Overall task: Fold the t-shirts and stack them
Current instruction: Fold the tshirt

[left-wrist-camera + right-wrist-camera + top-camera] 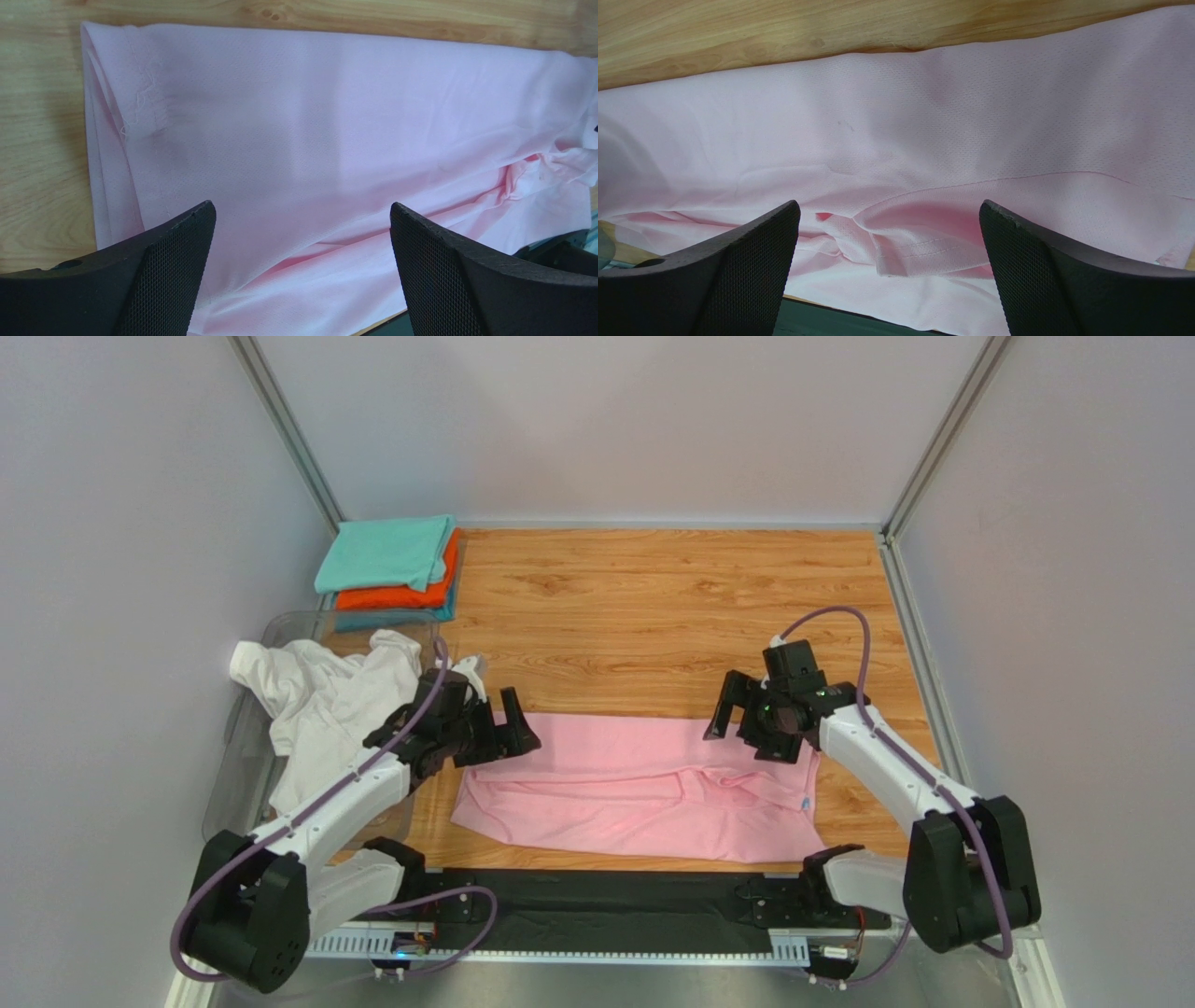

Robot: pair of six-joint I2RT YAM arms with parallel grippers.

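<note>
The light pink t-shirt (638, 787) lies as a wide, partly folded band on the near middle of the counter (659, 616), its near edge rumpled, reaching from one arm to the other. The left gripper (497, 732) hangs over the shirt's left end with its fingers spread wide and nothing between them, and the right gripper (748, 728) is poised over the right end, equally spread and empty. The white t-shirt (330, 703) lies crumpled at the left beside the left arm, and the folded teal t-shirt (386, 553) tops the orange t-shirt (407, 597) in the far left corner.
</note>
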